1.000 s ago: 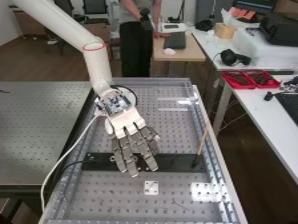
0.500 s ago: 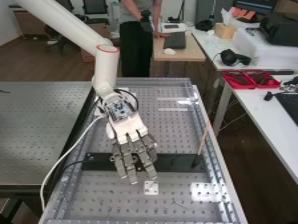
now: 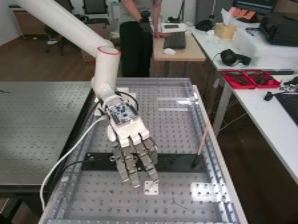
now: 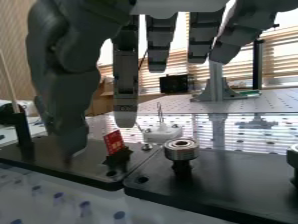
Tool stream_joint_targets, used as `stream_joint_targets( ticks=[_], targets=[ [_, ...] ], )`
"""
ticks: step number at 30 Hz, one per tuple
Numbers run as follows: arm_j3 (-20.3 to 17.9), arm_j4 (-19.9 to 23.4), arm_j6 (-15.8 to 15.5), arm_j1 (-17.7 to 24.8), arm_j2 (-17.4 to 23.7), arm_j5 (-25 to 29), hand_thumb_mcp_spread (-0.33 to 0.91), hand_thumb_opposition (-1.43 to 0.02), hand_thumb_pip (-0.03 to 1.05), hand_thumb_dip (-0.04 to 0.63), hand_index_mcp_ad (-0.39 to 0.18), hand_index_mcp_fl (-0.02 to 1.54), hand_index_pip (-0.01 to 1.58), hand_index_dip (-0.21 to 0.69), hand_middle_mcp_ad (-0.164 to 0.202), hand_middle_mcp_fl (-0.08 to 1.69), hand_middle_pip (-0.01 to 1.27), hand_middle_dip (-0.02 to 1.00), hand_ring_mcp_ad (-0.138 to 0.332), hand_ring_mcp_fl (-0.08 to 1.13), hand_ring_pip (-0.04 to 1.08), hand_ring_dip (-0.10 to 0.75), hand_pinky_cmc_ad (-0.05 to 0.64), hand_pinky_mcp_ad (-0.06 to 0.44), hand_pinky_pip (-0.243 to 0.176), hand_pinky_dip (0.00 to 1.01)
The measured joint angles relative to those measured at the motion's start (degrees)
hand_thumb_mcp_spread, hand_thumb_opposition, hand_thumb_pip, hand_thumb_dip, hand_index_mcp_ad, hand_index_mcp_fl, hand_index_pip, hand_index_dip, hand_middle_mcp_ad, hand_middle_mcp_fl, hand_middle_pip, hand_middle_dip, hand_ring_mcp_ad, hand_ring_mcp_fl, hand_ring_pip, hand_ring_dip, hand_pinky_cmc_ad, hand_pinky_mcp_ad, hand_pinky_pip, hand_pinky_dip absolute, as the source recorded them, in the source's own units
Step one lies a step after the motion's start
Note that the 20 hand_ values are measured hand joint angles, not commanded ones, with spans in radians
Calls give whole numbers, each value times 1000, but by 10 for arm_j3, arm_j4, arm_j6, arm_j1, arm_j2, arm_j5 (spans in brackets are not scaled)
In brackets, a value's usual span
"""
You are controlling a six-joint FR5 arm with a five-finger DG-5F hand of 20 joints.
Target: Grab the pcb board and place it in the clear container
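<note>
Red, rectangular pcb board [image 4: 114,142], upright in a small black holder [image 4: 118,158], near the thumb tip of the dark grey robot hand [image 3: 128,126]. Long axis apparently near vertical, slightly tilted; broad face towards the wrist camera. With fingers straight, apart from the thumb.

perforated metal tops [image 3: 43,135]: i count two, side by side
black plates [image 4: 219,182]: two, i make it, from my wrist view
small red board [image 4: 114,142]: one
knurled metal knobs [image 4: 181,146]: i get two, one cut off by the edge
wooden stick [image 3: 203,140]: one
white square plate [image 3: 151,188]: one
red trays [image 3: 241,86]: two, next to each other
white mouse [image 3: 169,51]: i see one
headphones [image 3: 233,57]: one pair
</note>
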Motion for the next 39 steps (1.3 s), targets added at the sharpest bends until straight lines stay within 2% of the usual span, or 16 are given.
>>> stream_joint_targets(
  ticks=[6,13,27,39],
  targets=[
    [-1,0,3,-3,-1,-3,581,-763,300,202,-89,309,1194,204,28,73,126,157,173,30,87,51,244,136,-61,201],
    [-1,-16,28,-6,-3,-5,578,-766,300,202,-89,339,1192,204,28,73,126,157,171,30,87,51,246,133,-61,201],
    [-4,-9,31,-8,-5,-11,581,-764,304,202,-89,379,1190,204,26,73,126,157,171,30,87,51,258,134,-61,201],
    [-4,8,19,-9,-5,-12,581,-771,316,206,-96,461,1190,204,24,75,126,157,171,37,82,51,262,133,-58,199]
  ],
)
